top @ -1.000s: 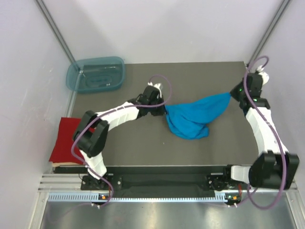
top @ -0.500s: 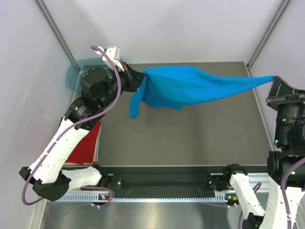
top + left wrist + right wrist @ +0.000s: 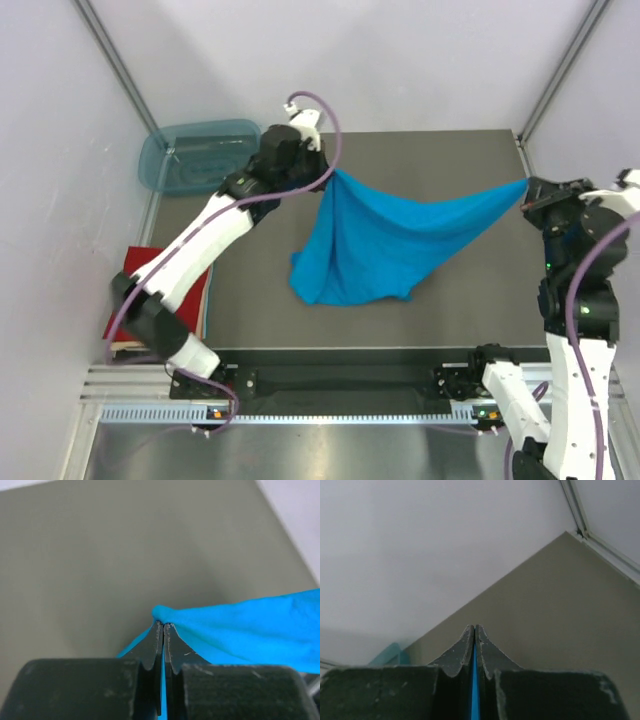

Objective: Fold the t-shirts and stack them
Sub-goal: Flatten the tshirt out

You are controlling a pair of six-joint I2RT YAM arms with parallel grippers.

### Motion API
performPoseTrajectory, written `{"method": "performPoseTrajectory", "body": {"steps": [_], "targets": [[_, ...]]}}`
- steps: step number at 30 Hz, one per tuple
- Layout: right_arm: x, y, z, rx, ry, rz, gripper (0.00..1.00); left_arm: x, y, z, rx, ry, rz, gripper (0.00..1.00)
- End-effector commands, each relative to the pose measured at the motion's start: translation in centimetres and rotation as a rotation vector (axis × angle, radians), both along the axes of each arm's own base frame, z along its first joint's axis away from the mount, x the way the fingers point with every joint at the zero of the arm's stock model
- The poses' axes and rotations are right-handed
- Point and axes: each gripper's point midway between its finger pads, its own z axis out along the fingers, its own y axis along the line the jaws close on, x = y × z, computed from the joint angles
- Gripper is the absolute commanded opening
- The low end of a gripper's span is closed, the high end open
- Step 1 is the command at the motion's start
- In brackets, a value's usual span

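Observation:
The turquoise-blue t-shirt (image 3: 385, 240) hangs spread between both grippers above the dark table, its lower edge drooping toward the mat. My left gripper (image 3: 328, 176) is shut on the shirt's left corner; in the left wrist view the cloth (image 3: 250, 630) bunches at the closed fingertips (image 3: 163, 625). My right gripper (image 3: 527, 192) is shut on the right corner; in the right wrist view a thin blue strip (image 3: 474, 680) shows between the closed fingers (image 3: 474, 628). The red t-shirt (image 3: 150, 290) lies folded flat at the table's left edge, partly under the left arm.
A translucent blue-green plastic tub (image 3: 200, 155) stands at the back left corner. The dark table mat (image 3: 450, 310) lies below the shirt. White walls and metal frame posts close in the left, back and right sides.
Both grippers have come lower and nearer each other since half a second ago. The shirt, then stretched taut high across the table, now sags and hangs lower. A second ago it lay bunched on the mat.

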Motion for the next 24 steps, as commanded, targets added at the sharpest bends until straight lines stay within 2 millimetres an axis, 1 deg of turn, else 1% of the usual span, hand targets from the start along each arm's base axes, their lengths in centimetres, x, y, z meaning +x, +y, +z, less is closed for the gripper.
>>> {"method": "performPoseTrajectory", "body": {"steps": [1,2,3,4,5,6,7,8,9,10,11,12,13,14,15,16,17,18,19,20,21,22,23,24], "targets": [[1.8,0.9,-3.6,0.041,0.067,0.045,0.0,6.3,-2.6,-1.0,0.004,-0.069,-0.068,0.0],[1.9,0.7,-4.1,0.045,0.074,0.031,0.0,8.2,-2.6,-1.4,0.006,-0.073,-0.058,0.0],[2.1,0.5,-4.9,0.046,0.092,0.022,0.0,11.0,-4.1,-1.4,-0.005,-0.091,-0.078,0.0],[2.2,0.3,-6.0,0.042,0.119,0.012,0.0,12.5,-4.8,-1.2,0.0,-0.116,-0.094,0.0],[2.2,0.0,-6.5,0.04,0.13,-0.003,0.0,14.7,-5.9,-4.3,0.025,-0.086,-0.107,0.0],[2.3,-0.1,-6.8,0.039,0.139,-0.011,0.0,16.0,-6.7,-0.1,-0.014,-0.179,-0.11,0.0],[2.1,-0.2,-6.9,0.036,0.148,-0.015,0.0,16.8,-7.2,0.1,-0.021,-0.193,-0.114,0.0],[2.1,-0.3,-7.0,0.031,0.153,-0.023,0.0,17.7,-8.0,-0.5,-0.029,-0.197,-0.122,0.0],[1.8,-0.4,-6.5,0.028,0.147,-0.027,0.0,17.8,-8.1,0.9,-0.047,-0.228,-0.12,0.0],[1.7,-0.4,-6.1,0.023,0.138,-0.03,0.0,17.9,-8.0,1.1,-0.054,-0.236,-0.108,0.0],[1.4,-0.5,-5.6,0.019,0.129,-0.035,0.0,17.3,-7.7,3.5,-0.075,-0.282,-0.097,0.0],[1.2,-0.6,-4.7,0.012,0.107,-0.037,0.0,16.9,-7.5,2.2,-0.065,-0.261,-0.09,0.0],[0.9,-0.7,-4.0,-0.001,0.093,-0.04,0.0,16.0,-7.5,2.6,-0.072,-0.276,-0.106,0.0],[0.6,-0.9,-3.2,-0.004,0.076,-0.052,0.0,14.2,-6.8,5.8,-0.094,-0.332,-0.121,0.0],[0.2,-1.0,-1.7,-0.008,0.044,-0.06,0.0,13.4,-6.6,4.7,-0.082,-0.324,-0.13,0.0],[-0.1,-1.1,-1.0,-0.009,0.029,-0.065,0.0,12.2,-6.5,5.5,-0.066,-0.35,-0.153,0.0],[-0.4,-1.2,-0.2,-0.009,0.012,-0.076,0.0,10.1,-5.6,8.5,-0.075,-0.402,-0.162,0.0],[-1.0,-1.2,1.4,-0.008,-0.023,-0.079,0.0,9.1,-5.2,7.5,-0.054,-0.383,-0.176,0.0],[-1.5,-1.2,1.9,-0.004,-0.033,-0.079,0.0,6.7,-4.5,10.1,-0.055,-0.435,-0.204,0.0],[-1.9,-1.1,2.6,-0.005,-0.048,-0.076,0.0,5.6,-4.2,9.3,-0.037,-0.421,-0.221,0.0],[-2.6,-1.0,3.9,-0.006,-0.075,-0.07,0.0,4.4,-3.6,9.2,-0.015,-0.407,-0.233,0.0],[-3.4,-0.8,4.3,-0.005,-0.084,-0.062,0.0,2.3,-2.4,11.3,-0.012,-0.449,-0.243,0.0],[-4.0,-0.7,4.8,-0.006,-0.097,-0.057,0.0,1.2,-1.8,11.6,-0.003,-0.45,-0.249,0.0],[-4.8,-0.5,5.7,-0.002,-0.12,-0.052,0.0,0.3,-1.2,10.8,0.009,-0.425,-0.249,0.0]]}}
